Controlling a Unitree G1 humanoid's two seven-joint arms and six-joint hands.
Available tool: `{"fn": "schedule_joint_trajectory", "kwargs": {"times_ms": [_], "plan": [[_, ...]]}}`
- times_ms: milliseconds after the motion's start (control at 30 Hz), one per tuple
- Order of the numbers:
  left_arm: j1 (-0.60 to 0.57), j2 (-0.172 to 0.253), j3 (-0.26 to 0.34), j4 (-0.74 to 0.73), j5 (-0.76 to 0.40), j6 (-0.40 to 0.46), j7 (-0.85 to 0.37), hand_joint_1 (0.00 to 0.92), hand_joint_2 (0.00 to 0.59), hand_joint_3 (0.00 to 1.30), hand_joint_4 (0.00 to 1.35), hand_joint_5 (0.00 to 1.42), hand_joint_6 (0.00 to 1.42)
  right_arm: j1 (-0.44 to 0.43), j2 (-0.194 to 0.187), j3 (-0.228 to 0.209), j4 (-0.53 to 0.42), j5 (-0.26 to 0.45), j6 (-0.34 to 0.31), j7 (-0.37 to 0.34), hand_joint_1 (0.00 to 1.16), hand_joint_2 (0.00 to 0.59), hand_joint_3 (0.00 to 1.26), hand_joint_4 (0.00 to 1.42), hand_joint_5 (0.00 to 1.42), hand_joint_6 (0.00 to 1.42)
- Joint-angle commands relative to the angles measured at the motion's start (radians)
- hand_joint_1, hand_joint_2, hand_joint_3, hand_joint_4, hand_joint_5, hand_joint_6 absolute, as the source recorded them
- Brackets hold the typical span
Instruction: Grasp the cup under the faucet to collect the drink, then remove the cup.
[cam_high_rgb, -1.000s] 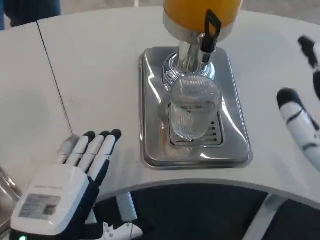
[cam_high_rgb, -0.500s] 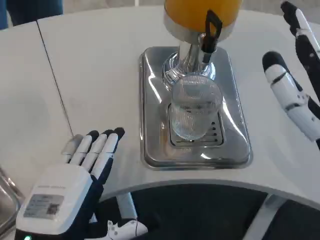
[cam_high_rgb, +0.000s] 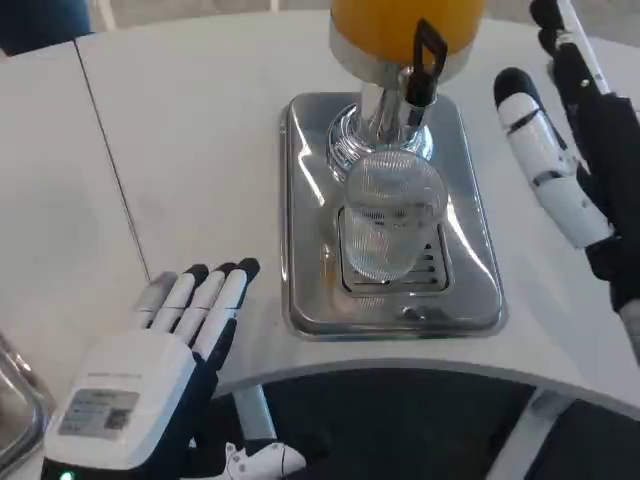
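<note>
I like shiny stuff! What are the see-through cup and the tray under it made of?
The clear ribbed cup looks like glass or clear plastic: you see through it. The silver rectangular drip tray looks like polished metal: it mirrors light.

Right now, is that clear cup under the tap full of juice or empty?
Empty, as far as it shows: the cup stands upright on the drip tray, and the metal grille shows through its clear wall, with no orange inside.

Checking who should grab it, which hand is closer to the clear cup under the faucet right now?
Left. The right hand hovers open farther off to the right of the cup, well above it beside the tray. The left hand hovers lower at the table's near edge, closer, to the cup's lower left.
</note>
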Motion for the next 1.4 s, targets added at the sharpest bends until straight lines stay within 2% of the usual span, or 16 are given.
{"fn": "schedule_joint_trajectory", "kwargs": {"times_ms": [33,400,900,1100,1300,1400], "plan": [[-0.004,-0.003,-0.007,-0.009,0.003,0.01,-0.014,0.0,0.087,0.0,0.0,0.0,0.0,-0.04,0.015,0.024,0.029,0.009,0.012,-0.029,0.04,0.494,0.0,0.0,0.0,0.0],[-0.015,0.002,-0.001,0.005,-0.005,0.022,-0.013,0.0,0.087,0.0,0.0,0.0,0.0,-0.084,0.033,0.056,0.09,0.029,0.044,-0.047,0.05,0.495,0.0,0.0,0.0,0.0],[-0.021,0.012,0.021,0.011,-0.019,0.022,-0.014,0.0,0.093,0.0,0.0,0.0,0.0,-0.157,0.028,0.076,0.185,0.055,0.069,-0.045,0.07,0.504,0.0,0.0,0.0,0.0],[-0.021,0.011,0.025,0.017,-0.022,0.02,-0.011,0.0,0.094,0.0,0.0,0.0,0.0,-0.191,0.02,0.1,0.203,0.06,0.071,-0.029,0.08,0.505,0.0,0.0,0.0,0.0],[-0.029,0.011,0.02,0.024,-0.023,0.018,-0.009,0.0,0.094,0.0,0.0,0.0,0.0,-0.2,0.015,0.149,0.192,0.055,0.052,-0.022,0.08,0.506,0.0,0.0,0.0,0.0],[-0.033,0.011,0.018,0.025,-0.024,0.019,-0.008,0.0,0.094,0.0,0.0,0.0,0.0,-0.202,0.012,0.16,0.197,0.061,0.052,-0.022,0.09,0.506,0.0,0.0,0.0,0.0]]}}
